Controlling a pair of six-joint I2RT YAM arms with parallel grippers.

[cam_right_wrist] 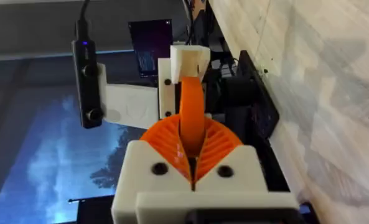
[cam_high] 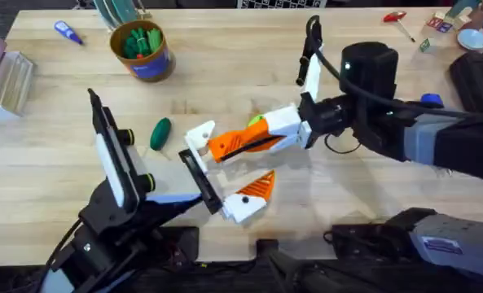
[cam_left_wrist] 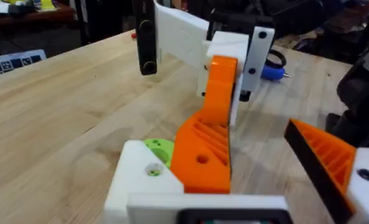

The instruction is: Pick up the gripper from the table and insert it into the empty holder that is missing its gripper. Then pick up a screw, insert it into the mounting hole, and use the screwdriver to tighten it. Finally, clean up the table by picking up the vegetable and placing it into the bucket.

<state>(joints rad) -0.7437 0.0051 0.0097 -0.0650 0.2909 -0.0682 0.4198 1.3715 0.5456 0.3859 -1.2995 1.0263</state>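
Looking down from overhead, the vegetable (cam_high: pixel 160 133) lies on the tabletop (cam_high: pixel 225 73), well apart from the bucket (cam_high: pixel 143 50); left wrist: left claw (cam_left_wrist: pixel 259 180) spread; right wrist: right claw (cam_right_wrist: pixel 193 169) pinching the gripper (cam_right_wrist: pixel 192 112).

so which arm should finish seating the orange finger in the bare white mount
Right. The right gripper is shut on the gripper and holds it right beside the holder. The holder is mounted on the left arm itself, so that arm can probably only keep it steady.
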